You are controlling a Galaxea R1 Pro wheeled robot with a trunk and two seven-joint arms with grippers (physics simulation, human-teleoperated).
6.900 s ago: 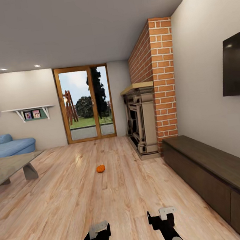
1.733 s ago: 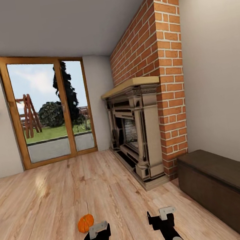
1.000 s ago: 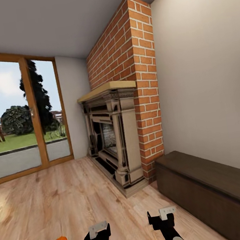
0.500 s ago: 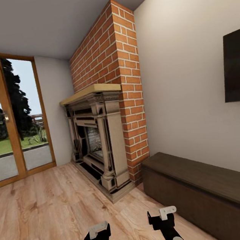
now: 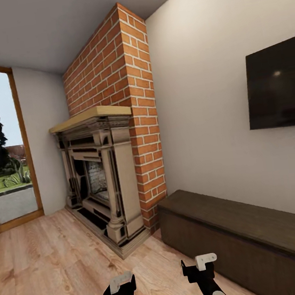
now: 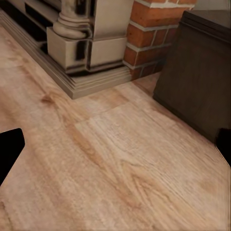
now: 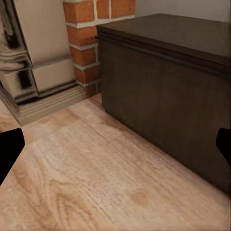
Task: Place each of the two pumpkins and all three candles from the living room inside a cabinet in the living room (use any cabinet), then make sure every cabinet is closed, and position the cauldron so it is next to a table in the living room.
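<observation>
Two end effectors, empty, low in the head view: left end effector [image 5: 118,288] and right end effector [image 5: 201,269], both held over bare wooden floor [image 5: 52,273], fingers set apart with nothing between them. One cabinet [image 5: 244,232], long, low, dark-brown, standing against the wall ahead and to the right of the right end effector, near but not touching; its fronts sit flush and shut, top bare, contents not visible. Its near end also shows in the right wrist view [image 7: 178,82] and the left wrist view [image 6: 199,82]. One brick chimney [image 5: 123,108] with stone fireplace [image 5: 100,177], just beside the cabinet's end. One dark screen [image 5: 277,84] on the wall above the cabinet.
</observation>
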